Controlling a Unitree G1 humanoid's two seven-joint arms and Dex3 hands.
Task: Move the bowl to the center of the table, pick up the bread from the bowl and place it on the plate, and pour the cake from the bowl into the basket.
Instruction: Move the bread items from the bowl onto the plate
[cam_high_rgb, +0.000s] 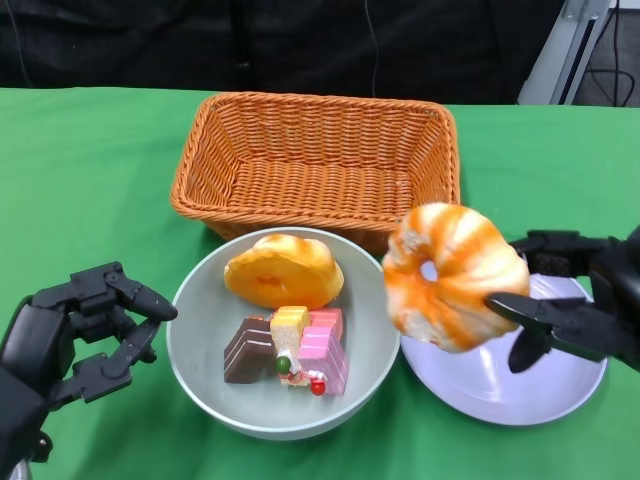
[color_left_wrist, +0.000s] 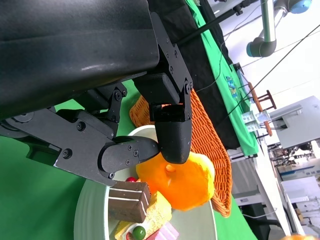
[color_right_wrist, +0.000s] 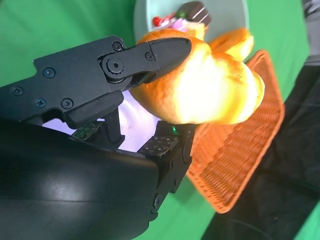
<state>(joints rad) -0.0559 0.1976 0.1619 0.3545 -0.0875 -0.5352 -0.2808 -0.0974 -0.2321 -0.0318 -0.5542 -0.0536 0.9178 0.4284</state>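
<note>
A grey-green bowl (cam_high_rgb: 200, 330) stands at the table's middle front, holding a golden bread roll (cam_high_rgb: 283, 270) and several small cake pieces (cam_high_rgb: 290, 348). My right hand (cam_high_rgb: 570, 305) grips a ring-shaped glazed bread (cam_high_rgb: 452, 275) in the air, above the left edge of the white plate (cam_high_rgb: 540, 385). In the right wrist view the same ring-shaped bread (color_right_wrist: 205, 85) sits between my fingers (color_right_wrist: 150, 55), with the bowl (color_right_wrist: 220, 15) beyond. My left hand (cam_high_rgb: 85, 330) hovers left of the bowl, fingers closed and holding nothing. The left wrist view shows the roll (color_left_wrist: 182, 180) and the cake pieces (color_left_wrist: 137, 207).
An orange wicker basket (cam_high_rgb: 315, 160) stands empty behind the bowl, touching its far rim or nearly so. Green cloth covers the table (cam_high_rgb: 80, 180). Dark drapery hangs behind the far edge.
</note>
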